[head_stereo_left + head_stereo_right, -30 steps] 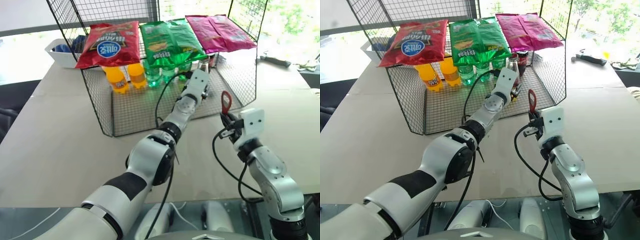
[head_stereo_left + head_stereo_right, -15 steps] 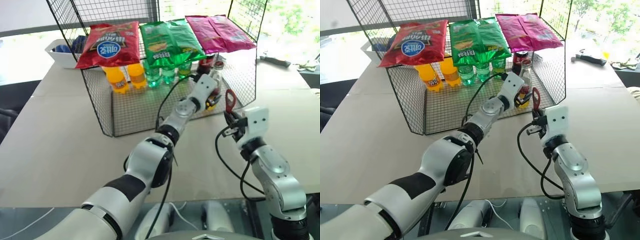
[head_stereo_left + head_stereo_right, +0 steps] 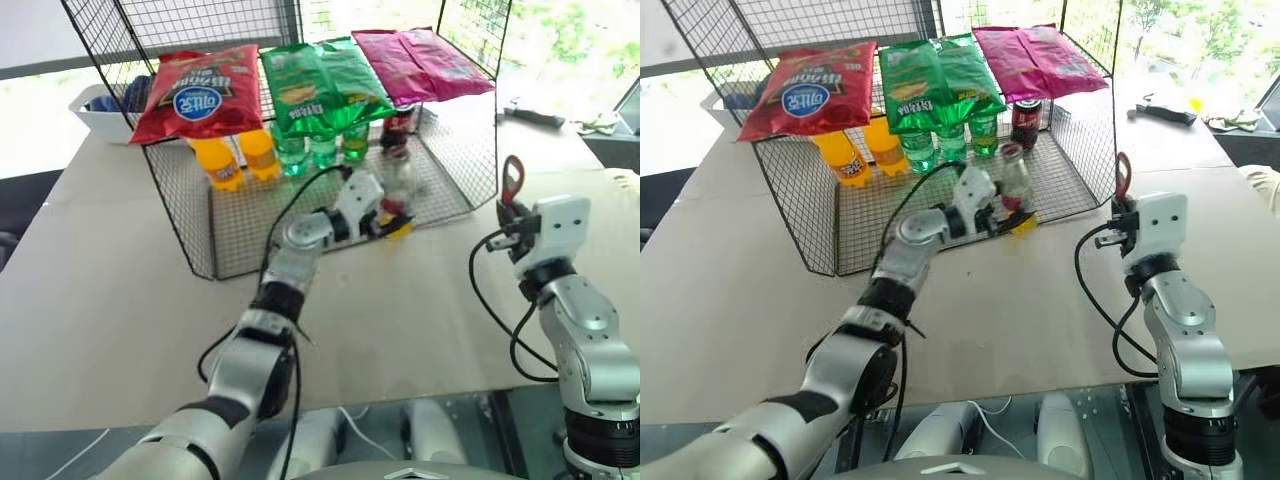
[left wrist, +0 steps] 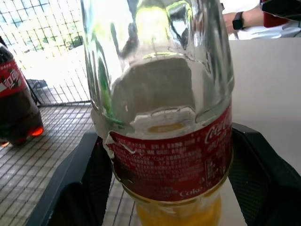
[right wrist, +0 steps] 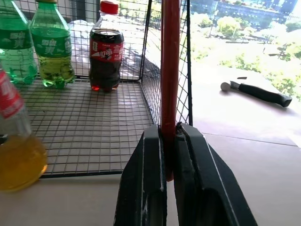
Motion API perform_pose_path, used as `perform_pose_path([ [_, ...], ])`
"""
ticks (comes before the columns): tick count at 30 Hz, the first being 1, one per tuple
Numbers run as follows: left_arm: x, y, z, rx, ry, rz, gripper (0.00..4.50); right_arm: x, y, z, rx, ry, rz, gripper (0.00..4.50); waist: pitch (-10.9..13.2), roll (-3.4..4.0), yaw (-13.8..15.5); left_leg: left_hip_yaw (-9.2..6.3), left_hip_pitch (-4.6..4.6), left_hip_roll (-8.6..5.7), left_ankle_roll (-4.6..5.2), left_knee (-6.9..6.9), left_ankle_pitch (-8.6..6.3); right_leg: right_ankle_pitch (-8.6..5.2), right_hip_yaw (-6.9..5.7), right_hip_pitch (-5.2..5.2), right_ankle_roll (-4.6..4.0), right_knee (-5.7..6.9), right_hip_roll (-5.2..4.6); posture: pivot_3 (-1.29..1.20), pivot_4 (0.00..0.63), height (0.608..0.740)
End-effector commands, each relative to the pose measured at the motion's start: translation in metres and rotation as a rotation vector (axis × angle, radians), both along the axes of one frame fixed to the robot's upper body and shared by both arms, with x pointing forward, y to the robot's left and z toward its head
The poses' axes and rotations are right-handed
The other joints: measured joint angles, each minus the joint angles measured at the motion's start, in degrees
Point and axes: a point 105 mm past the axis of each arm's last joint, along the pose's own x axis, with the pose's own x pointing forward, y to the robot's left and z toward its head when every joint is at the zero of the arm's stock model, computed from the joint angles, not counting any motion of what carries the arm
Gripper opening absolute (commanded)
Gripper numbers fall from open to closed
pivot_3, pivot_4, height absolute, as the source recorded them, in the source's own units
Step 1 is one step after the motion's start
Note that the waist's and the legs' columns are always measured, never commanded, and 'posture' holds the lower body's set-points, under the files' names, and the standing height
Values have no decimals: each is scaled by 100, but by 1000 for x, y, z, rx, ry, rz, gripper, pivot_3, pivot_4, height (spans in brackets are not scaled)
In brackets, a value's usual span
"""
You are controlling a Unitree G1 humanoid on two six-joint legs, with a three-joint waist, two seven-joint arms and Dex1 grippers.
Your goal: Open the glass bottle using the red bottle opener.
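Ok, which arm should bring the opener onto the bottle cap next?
Right. Its claw is shut on the red bottle opener, held upright beside the wire rack. The left claw is occupied gripping the glass bottle around its label.

Big beige table (image 3: 110, 300) takes up most of the room here, with a black wire rack (image 3: 470, 150) sitting on it. Behind it there's a wall of windows (image 3: 570, 40) with super bright daylight coming in, green trees and some buildings outside. A white bin (image 3: 95, 105) sits at the far left corner of the table, and a black-handled hammer (image 5: 257, 92) lies off to the right.
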Motion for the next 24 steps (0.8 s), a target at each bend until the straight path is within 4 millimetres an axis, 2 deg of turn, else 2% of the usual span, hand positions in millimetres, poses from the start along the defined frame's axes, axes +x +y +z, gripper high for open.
perform_pose_path([
  [1, -28, -5, 36, -31, -77, -72, 2814, 1, 4, 17, -8, -80, 21, 96, 0, 1, 9, 1, 2, 0, 0, 1, 0, 0, 1, 1, 0, 1, 0, 0, 150, 740],
  [5, -49, 2, 33, -18, -31, -90, 2814, 3, 9, 18, -13, -87, 45, 96, -2, 3, 49, 0, 2, 0, 0, 2, 0, 1, 0, 2, -1, -1, 2, 0, 150, 740],
  [9, -62, 10, 20, 19, 19, -83, 2814, 4, 11, 19, -16, -93, 56, 96, -3, 6, 67, 0, 3, 0, 0, -1, 0, 1, 1, 2, -2, -2, 5, 0, 150, 740],
  [15, -66, 19, 1, 110, 23, -64, 2814, 6, 20, 19, -17, -97, 85, 96, -4, 7, 125, 3, 7, 3, -4, -2, 2, 3, 2, 2, -6, 0, 8, 0, 150, 740],
  [24, -69, 17, -13, 143, 12, -73, 2814, 5, 23, 20, -15, -110, 90, 96, -4, 8, 132, 3, 8, 3, -4, -6, 2, 5, 3, 3, -8, -5, 8, 0, 150, 740],
])
